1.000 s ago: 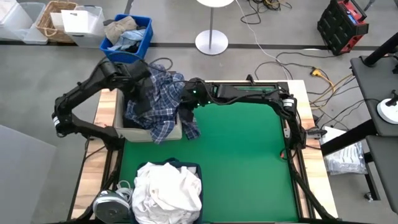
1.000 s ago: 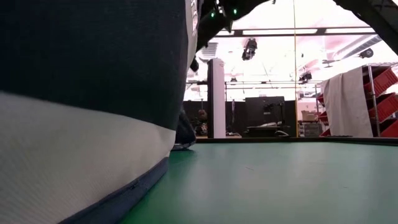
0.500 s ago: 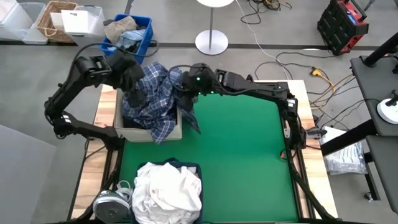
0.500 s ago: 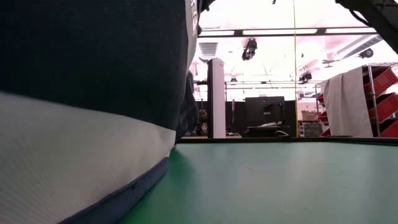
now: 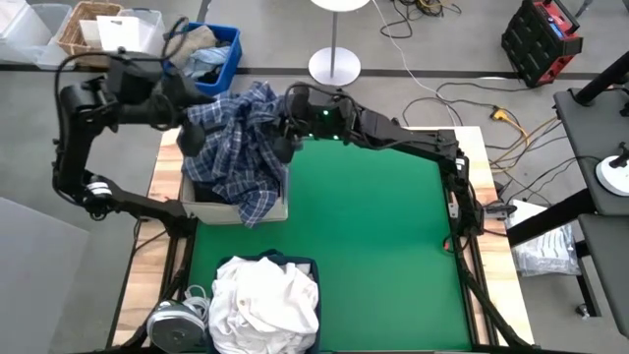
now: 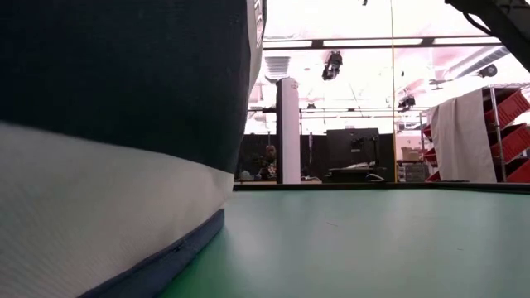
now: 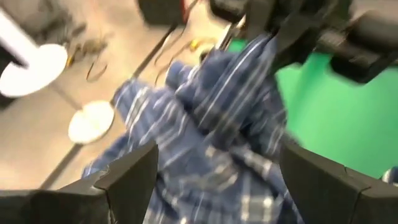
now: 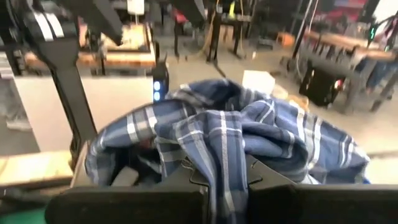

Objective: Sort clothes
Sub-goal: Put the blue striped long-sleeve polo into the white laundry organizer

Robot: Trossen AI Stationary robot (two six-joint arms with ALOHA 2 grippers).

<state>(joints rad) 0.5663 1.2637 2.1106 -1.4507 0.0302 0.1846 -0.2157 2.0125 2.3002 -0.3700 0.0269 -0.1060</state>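
The blue-and-white plaid shirt (image 5: 236, 138) hangs bunched between my two grippers, above the beige box (image 5: 270, 210) at the table's far left. My left gripper (image 5: 189, 133) is at the shirt's left end and my right gripper (image 5: 280, 133) at its right end, only the right one shut on it. The shirt's lower part hangs into the box and over its near wall. Dark clothes (image 5: 200, 185) lie in the box. White clothes (image 5: 265, 295) are heaped in a navy bin (image 5: 311, 265) at the near edge. My left gripper is open and holds nothing, its two fingers well apart by the shirt's left end (image 7: 214, 186). This end is lifted, and the cloth runs slack toward the other gripper. My right gripper pinches a bunched fold of the shirt's right end (image 8: 219, 163) between its two fingers, which come level from the table's right side. Several layers are gathered there. The cloth spreads away from the fingers and hangs down toward the box.
The bin's navy-and-white wall (image 6: 124, 124) fills the left half of the low view. The green mat (image 5: 383, 246) lies bare to the right of the box. Beyond the far edge stands a blue crate (image 5: 224, 61) with a tan and pale-blue bundle, beside a lamp base (image 5: 334, 67).
Both grippers have risen, my right one with the shirt. My left gripper has also gone toward the table's left and far edges. The tail that lay on the mat right of the box has been lifted clear; the lower part stays over the box.
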